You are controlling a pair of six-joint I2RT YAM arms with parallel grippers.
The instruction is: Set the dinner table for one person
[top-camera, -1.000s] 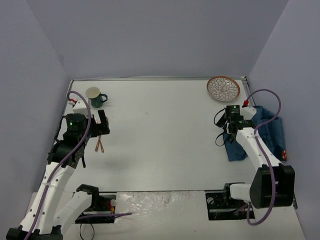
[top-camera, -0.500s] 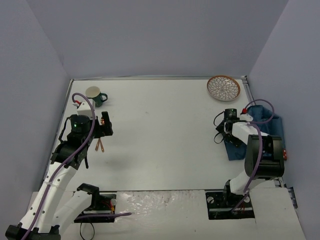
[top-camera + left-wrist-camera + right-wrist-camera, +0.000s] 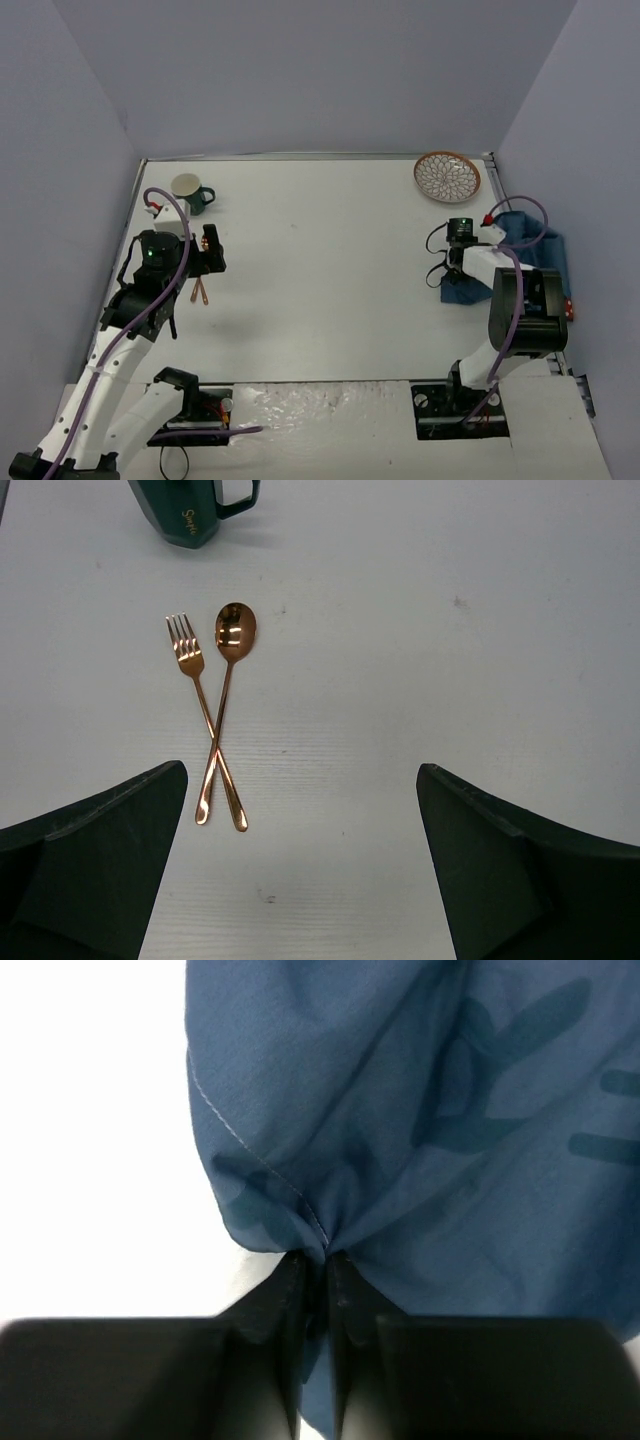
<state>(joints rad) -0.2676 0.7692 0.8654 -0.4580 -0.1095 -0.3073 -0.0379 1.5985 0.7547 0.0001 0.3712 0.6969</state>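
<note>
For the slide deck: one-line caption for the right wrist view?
Right gripper shut on a bunched edge of the blue cloth, bare white table at left.

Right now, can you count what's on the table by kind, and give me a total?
Green mug: 1
Copper fork: 1
Copper spoon: 1
Patterned plate: 1
Blue cloth mat: 1
Total on the dinner table: 5

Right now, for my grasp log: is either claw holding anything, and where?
Right claw pinches the blue cloth mat by a bunched fold at its hemmed edge; left claw is open, empty.
</note>
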